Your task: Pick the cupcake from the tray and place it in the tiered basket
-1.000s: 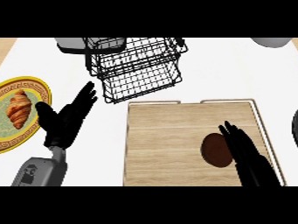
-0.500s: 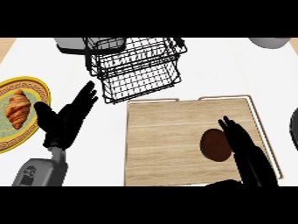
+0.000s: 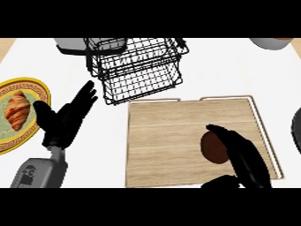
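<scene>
Brown cupcake (image 3: pixel 211 148) beside right fingers (image 3: pixel 234 143)

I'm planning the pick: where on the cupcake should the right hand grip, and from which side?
Probably grip the cupcake across its round brown sides, coming from above and from its right. The right hand already lies along that edge, and bare tray to the cupcake's left leaves room for the thumb. Its exact shape is partly hidden.

Black left hand (image 3: pixel 60 126) on grey forearm (image 3: pixel 39 173) with dark marking; black right hand (image 3: pixel 240 154)
</scene>
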`<action>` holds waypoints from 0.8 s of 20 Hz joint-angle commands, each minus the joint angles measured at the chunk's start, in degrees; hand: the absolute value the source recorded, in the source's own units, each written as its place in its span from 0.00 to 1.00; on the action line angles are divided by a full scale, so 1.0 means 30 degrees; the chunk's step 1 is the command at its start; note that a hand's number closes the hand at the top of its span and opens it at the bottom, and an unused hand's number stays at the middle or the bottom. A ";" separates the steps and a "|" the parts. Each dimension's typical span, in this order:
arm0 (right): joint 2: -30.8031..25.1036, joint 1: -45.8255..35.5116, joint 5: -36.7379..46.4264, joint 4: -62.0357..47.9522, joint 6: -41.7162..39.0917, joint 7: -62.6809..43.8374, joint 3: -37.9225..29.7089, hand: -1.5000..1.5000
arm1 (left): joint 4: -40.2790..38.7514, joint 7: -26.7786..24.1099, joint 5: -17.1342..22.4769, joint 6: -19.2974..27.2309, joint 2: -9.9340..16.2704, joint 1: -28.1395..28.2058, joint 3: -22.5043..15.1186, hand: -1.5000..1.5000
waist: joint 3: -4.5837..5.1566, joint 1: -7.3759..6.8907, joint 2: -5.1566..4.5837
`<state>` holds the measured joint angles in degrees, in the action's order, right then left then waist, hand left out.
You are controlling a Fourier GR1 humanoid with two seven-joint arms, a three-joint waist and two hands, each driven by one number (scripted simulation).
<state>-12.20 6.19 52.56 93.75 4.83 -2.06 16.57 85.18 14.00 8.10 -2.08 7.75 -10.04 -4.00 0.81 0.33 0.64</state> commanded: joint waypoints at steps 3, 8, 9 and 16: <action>0.0022 0.0045 -0.0048 -0.1316 0.1178 0.2092 -0.0367 1.00 | -0.0290 -0.1243 -0.0166 -0.0655 0.0074 0.0704 0.0311 0.50 | -0.0272 -0.0115 -0.0212; 0.1232 0.0814 0.1107 -0.0837 0.2107 0.1719 0.0872 1.00 | -0.0476 -0.0265 -0.0443 -0.0123 -0.0216 -0.0227 0.0394 0.50 | -0.0273 -0.0071 -0.0209; 0.1568 -0.0595 0.2187 -0.1977 0.1341 0.0301 0.0839 1.00 | -0.1052 -0.0715 0.0102 -0.0621 -0.0452 -0.0019 0.0495 0.50 | -0.0267 -0.0137 -0.0231; 0.1460 -0.3100 0.4065 -0.2580 -0.4140 -0.6233 -0.0373 1.00 | -0.0176 0.0068 -0.0110 -0.0563 -0.0128 -0.0338 0.0286 0.50 | -0.0246 -0.0463 -0.0304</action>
<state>-9.92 2.30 60.81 93.20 -4.02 -10.92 18.22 84.54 13.48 7.52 -3.28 6.91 -10.32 -3.40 1.07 -0.56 1.13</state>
